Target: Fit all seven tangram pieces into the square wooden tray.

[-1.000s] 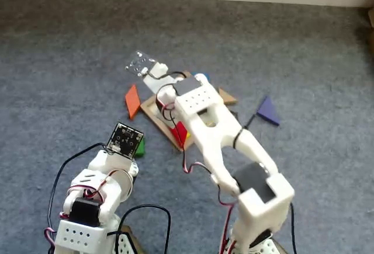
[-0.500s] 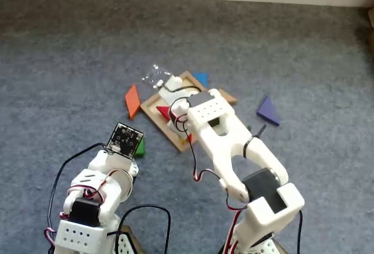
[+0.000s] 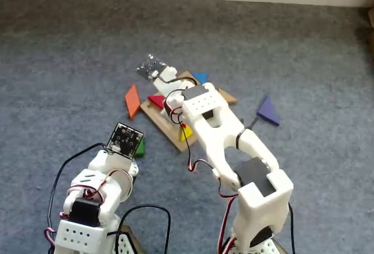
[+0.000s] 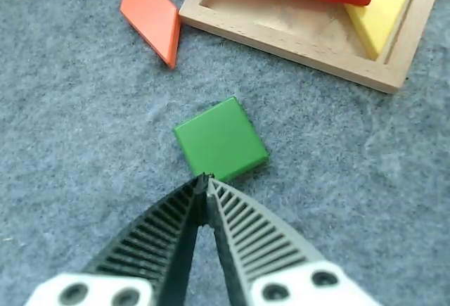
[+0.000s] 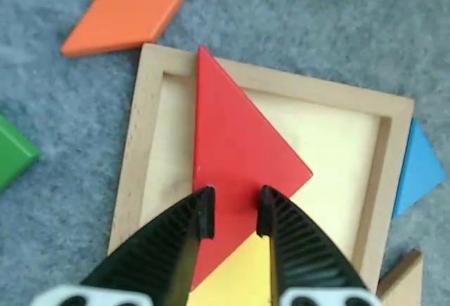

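While the right gripper point(image 5: 234, 211) sits over the red triangle point(image 5: 239, 144), fingers point(image 5: 199, 218) narrowly parted, left gripper point(image 4: 206, 181) fingers point(image 4: 242, 232) pressed together beside green square point(image 4: 220, 139).

From above, the right arm point(image 3: 217, 127) covers most of the wooden tray point(image 3: 156, 116) and much of the yellow piece point(image 3: 185, 132).

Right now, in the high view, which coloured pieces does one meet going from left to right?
orange parallelogram → red triangle → blue piece → brown piece → purple triangle
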